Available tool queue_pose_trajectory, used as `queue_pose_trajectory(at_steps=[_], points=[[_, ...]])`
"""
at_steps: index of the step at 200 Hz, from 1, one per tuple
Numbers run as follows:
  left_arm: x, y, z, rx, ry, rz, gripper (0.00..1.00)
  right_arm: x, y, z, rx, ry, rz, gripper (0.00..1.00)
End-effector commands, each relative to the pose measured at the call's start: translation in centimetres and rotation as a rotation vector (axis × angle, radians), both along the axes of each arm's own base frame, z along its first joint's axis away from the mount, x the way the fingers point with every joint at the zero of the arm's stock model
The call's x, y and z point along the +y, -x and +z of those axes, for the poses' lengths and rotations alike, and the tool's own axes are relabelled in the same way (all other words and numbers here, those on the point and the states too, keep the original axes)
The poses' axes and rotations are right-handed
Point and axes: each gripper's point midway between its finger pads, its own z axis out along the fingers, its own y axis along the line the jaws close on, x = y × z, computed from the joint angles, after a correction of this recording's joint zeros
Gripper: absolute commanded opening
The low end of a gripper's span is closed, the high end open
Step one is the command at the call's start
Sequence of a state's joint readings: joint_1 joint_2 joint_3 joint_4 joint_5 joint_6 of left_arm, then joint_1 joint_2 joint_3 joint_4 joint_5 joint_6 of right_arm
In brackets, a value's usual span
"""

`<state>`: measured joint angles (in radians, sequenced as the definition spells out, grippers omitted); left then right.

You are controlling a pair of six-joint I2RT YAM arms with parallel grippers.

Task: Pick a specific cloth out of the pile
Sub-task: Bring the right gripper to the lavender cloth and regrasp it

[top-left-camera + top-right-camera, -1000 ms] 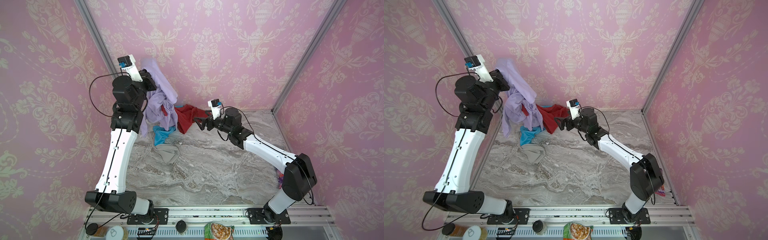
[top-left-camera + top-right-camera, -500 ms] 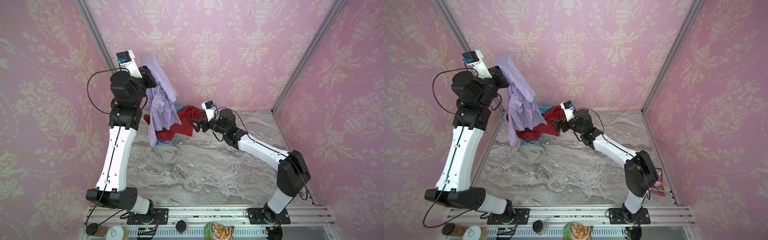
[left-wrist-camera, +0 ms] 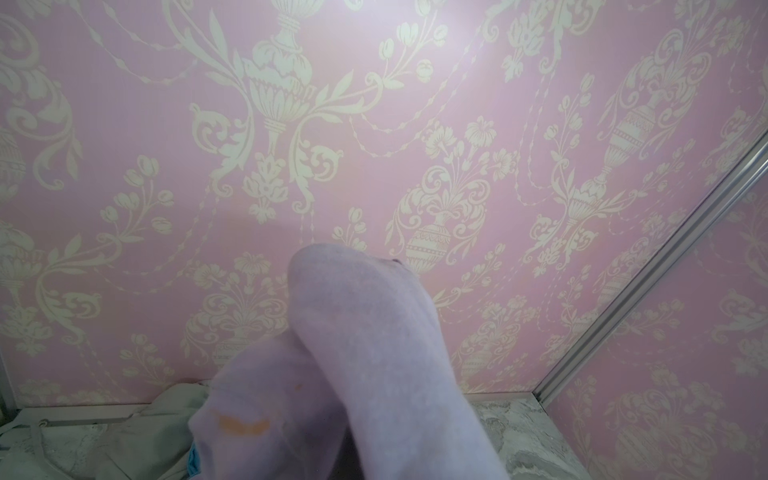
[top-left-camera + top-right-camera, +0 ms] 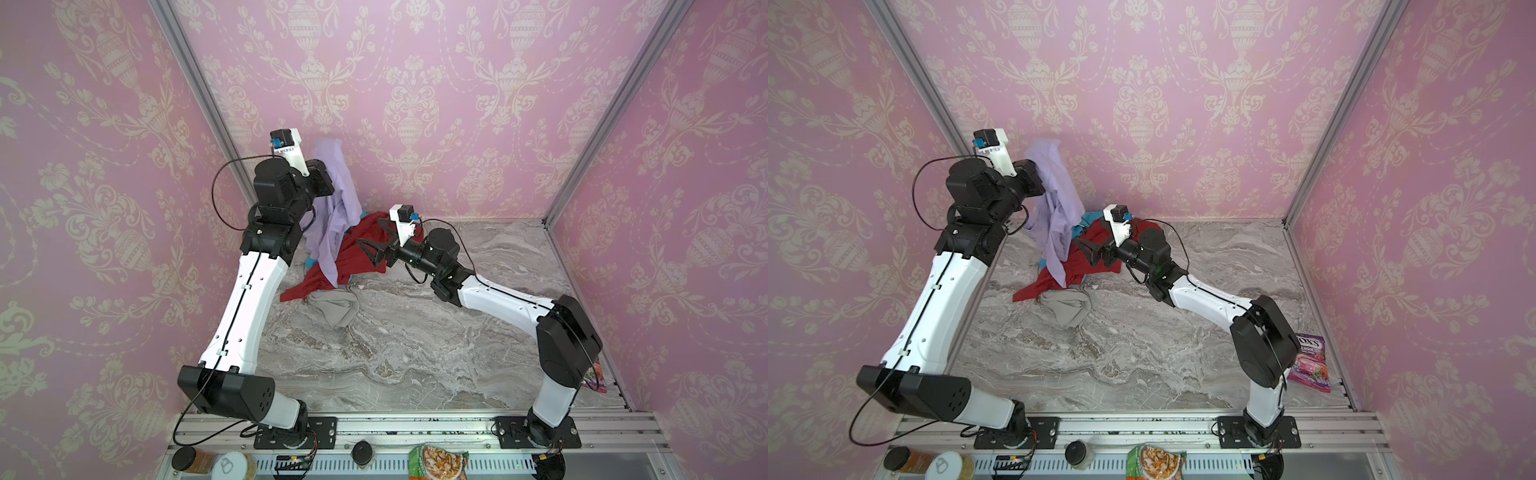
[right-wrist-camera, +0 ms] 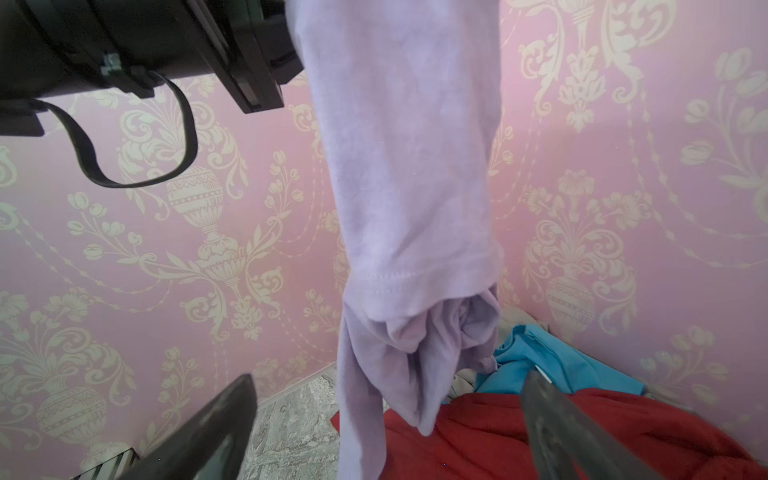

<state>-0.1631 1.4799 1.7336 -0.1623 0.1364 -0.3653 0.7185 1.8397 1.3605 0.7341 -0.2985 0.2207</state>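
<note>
Right wrist view showed the right hand wide open, high over the pile. In both top views the left arm reached up, and its left hand clamped the cloth, which hung onto the pile at eleven o'clock on the surface.

Soft matt lavender cloth; polished veined marble-look table.

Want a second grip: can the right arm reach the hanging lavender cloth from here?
Probably yes. The right gripper is open above the red cloth, and the lavender cloth hangs from the left gripper directly ahead of its fingers, nothing between.
</note>
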Motion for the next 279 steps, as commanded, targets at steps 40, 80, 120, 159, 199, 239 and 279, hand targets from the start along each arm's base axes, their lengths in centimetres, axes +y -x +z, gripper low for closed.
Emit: queue_pose_trajectory(at_steps=[40, 80, 120, 159, 199, 239, 279], points=[[-5.5, 4.6, 3.4, -0.081, 0.046, -0.145, 0.00, 1.1, -3.1, 0.2, -0.126, -0.195, -0.218, 1.00], [-5.3, 6.6, 3.3, -0.063, 0.081, -0.156, 0.00, -3.0, -5.0, 1.3, -0.213, -0.284, -0.491, 1.00], [-5.2, 7.9, 3.3, -0.047, 0.117, -0.173, 0.00, -4.0, -6.0, 2.5, -0.239, -0.308, -0.573, 0.76], [-4.9, 7.7, 2.3, -0.015, 0.083, -0.153, 0.00, -3.0, -5.8, 2.1, -0.203, -0.283, -0.468, 0.21], [-3.6, 6.3, 0.8, 0.027, 0.019, -0.081, 0.00, -3.9, -5.0, 1.5, -0.137, -0.264, -0.423, 0.00], [-1.7, 4.2, -2.5, 0.097, -0.032, -0.018, 0.00, -5.5, -4.7, 1.0, -0.012, -0.204, -0.388, 0.00], [-1.2, 2.8, -7.3, 0.191, -0.053, -0.016, 0.09, -7.6, -4.5, 1.5, 0.121, -0.130, -0.382, 0.00]])
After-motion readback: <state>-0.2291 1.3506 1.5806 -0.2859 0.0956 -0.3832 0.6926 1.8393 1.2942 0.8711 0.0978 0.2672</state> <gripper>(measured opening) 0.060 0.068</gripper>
